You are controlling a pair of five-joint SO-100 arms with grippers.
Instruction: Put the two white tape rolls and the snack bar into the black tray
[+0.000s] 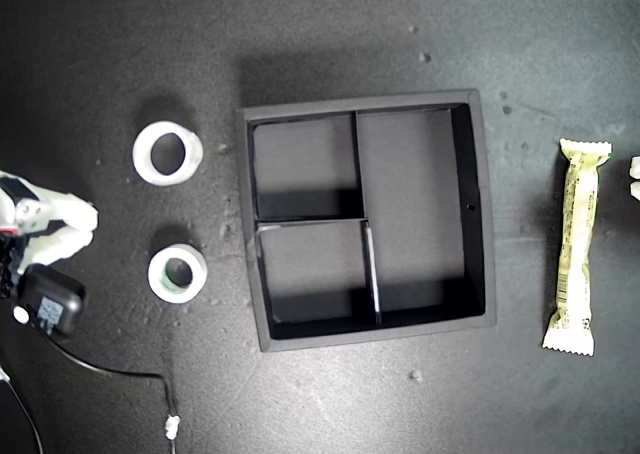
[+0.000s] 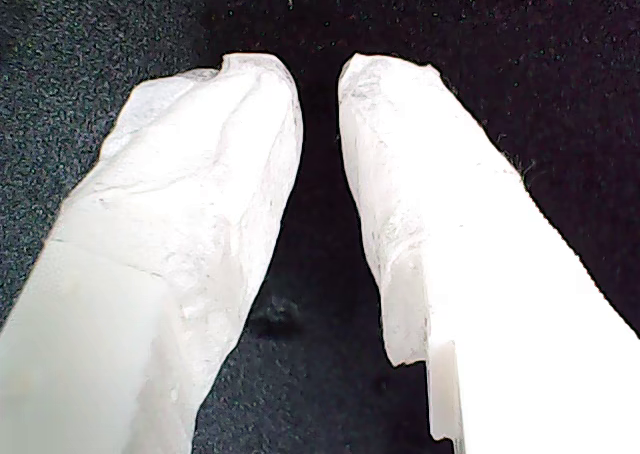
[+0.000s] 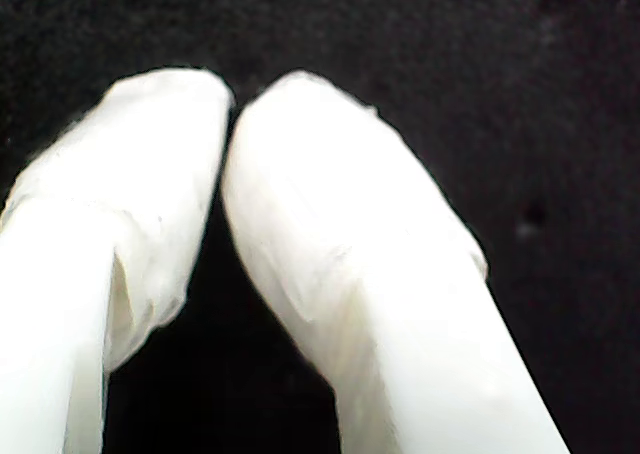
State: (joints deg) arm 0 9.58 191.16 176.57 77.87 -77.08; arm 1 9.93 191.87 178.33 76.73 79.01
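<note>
Two white tape rolls and snack bar flank the empty black tray.

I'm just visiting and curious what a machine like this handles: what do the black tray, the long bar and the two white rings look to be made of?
The black tray looks like matte plastic or card: dull, thin straight walls, no shine. The snack bar seems wrapped in thin plastic film, with crimped zigzag ends and small print. The two white tape rolls look like wound tape, matte white; the lower has a greenish-grey core, probably card or plastic.

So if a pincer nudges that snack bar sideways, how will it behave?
The snack bar lies flat and long on the black surface, so it will probably slide or pivot, not roll. Its glossy wrapper looks slippery, and its thin crimped ends would likely flex if pinched there.
</note>
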